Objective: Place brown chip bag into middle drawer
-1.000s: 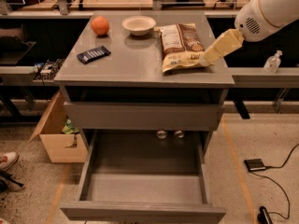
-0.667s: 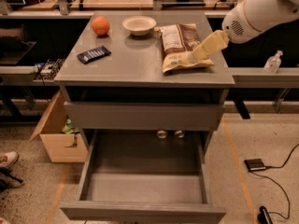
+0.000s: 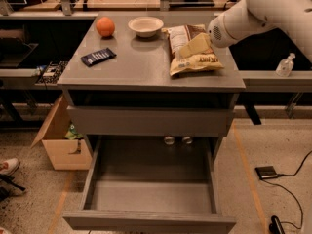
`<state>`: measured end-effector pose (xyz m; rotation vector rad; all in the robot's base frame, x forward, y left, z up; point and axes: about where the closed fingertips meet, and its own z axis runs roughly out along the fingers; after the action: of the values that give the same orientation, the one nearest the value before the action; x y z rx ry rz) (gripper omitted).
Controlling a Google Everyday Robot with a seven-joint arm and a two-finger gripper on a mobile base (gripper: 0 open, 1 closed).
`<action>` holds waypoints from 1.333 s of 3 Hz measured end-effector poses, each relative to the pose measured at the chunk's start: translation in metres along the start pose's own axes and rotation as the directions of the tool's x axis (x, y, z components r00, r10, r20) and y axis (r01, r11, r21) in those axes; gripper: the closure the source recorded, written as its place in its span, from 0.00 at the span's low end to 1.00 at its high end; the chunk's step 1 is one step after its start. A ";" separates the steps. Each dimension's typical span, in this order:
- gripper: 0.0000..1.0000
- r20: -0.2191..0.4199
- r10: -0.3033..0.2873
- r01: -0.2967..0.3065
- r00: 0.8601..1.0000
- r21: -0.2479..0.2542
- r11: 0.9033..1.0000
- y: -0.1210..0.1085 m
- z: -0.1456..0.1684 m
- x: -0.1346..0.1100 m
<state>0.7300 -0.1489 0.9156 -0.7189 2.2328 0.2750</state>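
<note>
Upper right: gripper (image 3: 194, 47), state not discernible, over brown chip bag (image 3: 199, 65), a likely light, crinkly, crushable pouch best pinched at an edge; middle drawer (image 3: 151, 195) open below

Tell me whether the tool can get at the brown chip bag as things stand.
Probably yes: the tool hangs right over the brown chip bag on the cabinet top, nothing between.
</note>
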 end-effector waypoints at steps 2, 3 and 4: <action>0.00 0.070 0.101 -0.108 0.992 0.091 0.990 -0.009 0.054 -0.024; 0.00 0.092 0.126 -0.137 0.988 0.122 0.983 -0.017 0.073 -0.032; 0.00 0.084 0.149 -0.159 0.985 0.128 0.979 -0.024 0.094 -0.034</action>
<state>0.8195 -0.1167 0.8766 -0.4576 2.2150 0.2209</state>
